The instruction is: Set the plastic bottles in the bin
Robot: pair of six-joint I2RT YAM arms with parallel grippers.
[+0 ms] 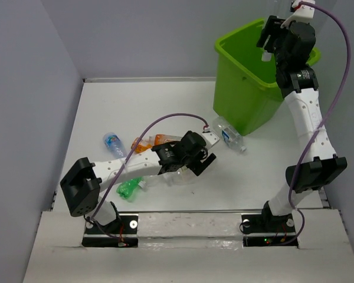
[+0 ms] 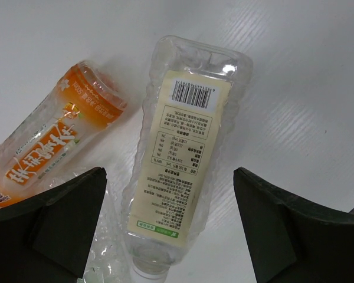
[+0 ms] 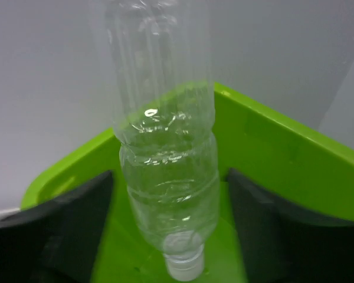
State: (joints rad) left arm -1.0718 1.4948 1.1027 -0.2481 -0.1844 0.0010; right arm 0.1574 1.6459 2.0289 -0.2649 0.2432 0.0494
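Note:
My right gripper [image 1: 271,44] hangs over the lime-green bin [image 1: 248,100]. In the right wrist view its jaws [image 3: 168,236] stand open, with a clear bottle [image 3: 165,171] cap-down between them, touching neither finger, above the bin's inside [image 3: 283,165]. My left gripper [image 1: 192,165] is open low over the table, its fingers [image 2: 53,224] on either side of a clear bottle with a cream label [image 2: 183,165] lying flat. An orange bottle [image 2: 53,141] lies to its left. On the table also lie a blue-labelled bottle [image 1: 113,143], a green bottle [image 1: 130,187] and a clear bottle [image 1: 230,135] near the bin.
Grey walls close in the white table on the left, back and right. The bin stands in the far right corner. A purple cable [image 1: 165,121] loops above the left arm. Crumpled clear plastic [image 2: 100,247] lies beside the labelled bottle.

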